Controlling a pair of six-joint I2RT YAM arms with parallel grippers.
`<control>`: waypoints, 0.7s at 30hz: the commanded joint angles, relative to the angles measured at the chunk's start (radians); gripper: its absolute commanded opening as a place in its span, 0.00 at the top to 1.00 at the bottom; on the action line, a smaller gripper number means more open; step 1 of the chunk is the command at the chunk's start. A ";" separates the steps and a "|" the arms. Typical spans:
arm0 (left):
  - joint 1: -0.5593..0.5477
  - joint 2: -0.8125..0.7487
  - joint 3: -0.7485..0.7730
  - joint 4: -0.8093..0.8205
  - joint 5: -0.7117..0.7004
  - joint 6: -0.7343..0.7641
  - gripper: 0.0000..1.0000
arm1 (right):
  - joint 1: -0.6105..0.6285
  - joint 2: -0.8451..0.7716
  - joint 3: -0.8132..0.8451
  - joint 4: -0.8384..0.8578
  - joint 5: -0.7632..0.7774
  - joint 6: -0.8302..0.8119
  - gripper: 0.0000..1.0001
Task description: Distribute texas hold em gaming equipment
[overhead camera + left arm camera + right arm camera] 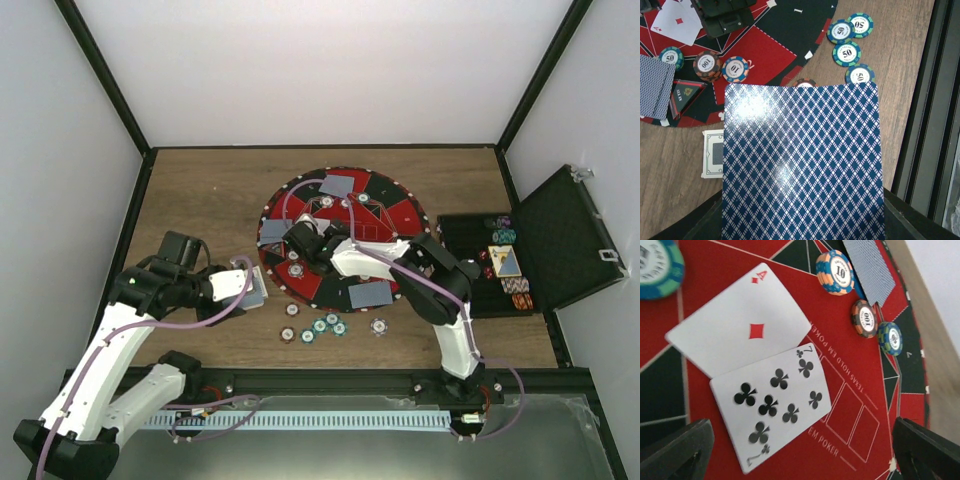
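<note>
My left gripper [254,286] is shut on a deck of blue-diamond-backed playing cards [800,165], held just off the left edge of the round mat [400,215]. The deck fills the lower part of the left wrist view. My right gripper [300,243] hovers low over the mat with its jaws wide open and empty. Between and just beyond its fingers [675,450] lie a face-up seven of clubs [772,405] and an ace of diamonds [740,322]. Striped chips marked 10 [835,272] and 100 [865,319] sit on the mat beyond them.
Face-down cards [338,185] [369,293] lie on the mat's rim. Loose chips [325,325] [379,325] sit on the wood in front of the mat. A small white-bordered card [713,153] lies behind and to the right of the held deck. The open black case [570,240] with chips stands at the right.
</note>
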 commanded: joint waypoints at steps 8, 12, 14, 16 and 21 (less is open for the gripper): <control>0.002 -0.007 0.033 -0.001 0.039 -0.007 0.91 | -0.024 -0.320 0.074 -0.241 -0.693 0.562 0.00; 0.002 -0.007 0.040 0.000 0.048 -0.008 0.91 | -0.055 -0.409 0.014 -0.117 -1.138 0.770 0.00; 0.001 -0.007 0.046 0.001 0.058 -0.010 0.90 | -0.054 -0.430 -0.015 -0.047 -1.273 0.856 0.00; 0.003 -0.007 0.049 0.000 0.068 -0.013 0.90 | -0.043 -0.443 -0.028 -0.017 -1.312 0.912 0.00; 0.002 -0.014 0.045 -0.002 0.083 -0.018 0.90 | 0.019 -0.459 0.007 -0.044 -1.238 0.948 0.00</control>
